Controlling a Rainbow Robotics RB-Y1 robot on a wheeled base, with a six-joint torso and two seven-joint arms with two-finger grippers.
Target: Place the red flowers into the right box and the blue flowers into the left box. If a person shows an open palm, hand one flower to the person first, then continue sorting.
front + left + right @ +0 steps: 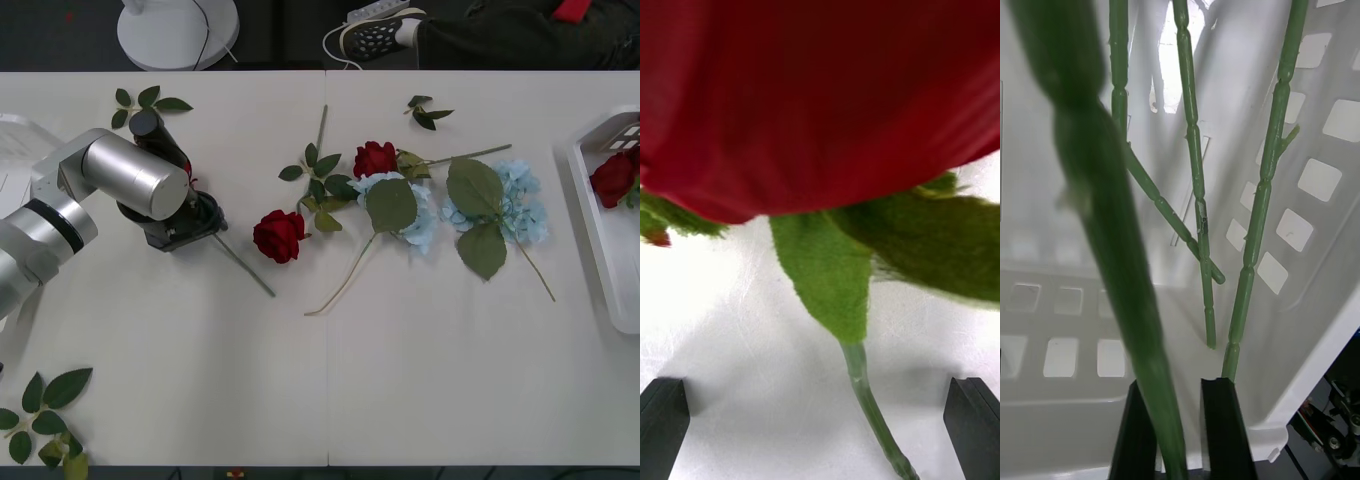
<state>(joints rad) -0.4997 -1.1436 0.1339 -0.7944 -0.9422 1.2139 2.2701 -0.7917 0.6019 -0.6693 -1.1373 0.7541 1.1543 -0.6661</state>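
Note:
In the left wrist view my left gripper [820,424] is open, its black fingers [662,420] wide apart on either side of a green stem [865,397]. A red flower's bloom [812,97] looms close above. In the front view this gripper [192,225] rests low on the table's left part. Two more red flowers [278,235] [375,158] lie mid-table beside two blue flowers [420,222] [520,205]. My right gripper [1174,435] is shut on a thick green stem [1112,247] over the right box [1315,180]. The right box [600,215] holds a red flower [613,178]. The left box's rim [12,122] peeks out behind the left arm.
Loose leaf sprigs lie at the far left [148,100], the far middle [425,112] and the near left corner [40,415]. Three thinner stems [1193,187] lie in the right box. A person's sneaker [382,35] and a white stand base [178,30] are beyond the table's far edge.

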